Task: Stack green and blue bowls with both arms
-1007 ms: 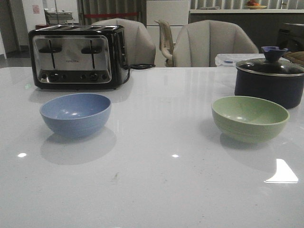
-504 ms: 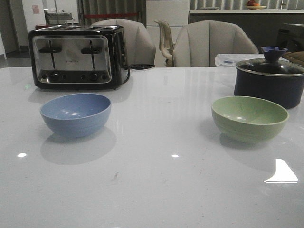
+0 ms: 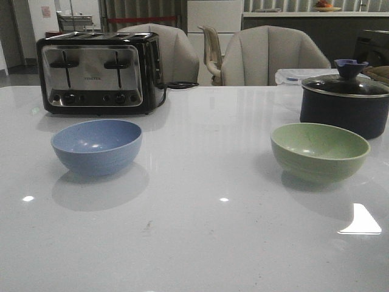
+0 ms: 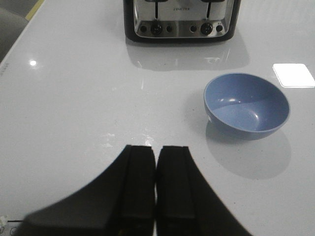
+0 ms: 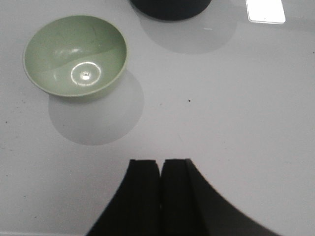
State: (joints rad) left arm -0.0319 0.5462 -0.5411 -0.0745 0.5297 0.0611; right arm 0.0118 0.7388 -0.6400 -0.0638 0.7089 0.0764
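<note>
The dusty blue bowl (image 3: 97, 146) stands upright and empty on the left of the white table; it also shows in the left wrist view (image 4: 246, 104). The pale green bowl (image 3: 320, 151) stands upright and empty on the right; it also shows in the right wrist view (image 5: 75, 55). The bowls are far apart. My left gripper (image 4: 156, 149) is shut and empty, above the table short of the blue bowl. My right gripper (image 5: 161, 162) is shut and empty, short of the green bowl. Neither arm shows in the front view.
A black-and-steel toaster (image 3: 100, 73) stands behind the blue bowl and shows in the left wrist view (image 4: 182, 19). A dark lidded pot (image 3: 345, 103) stands just behind the green bowl. Grey chairs (image 3: 273, 58) are beyond the table's far edge.
</note>
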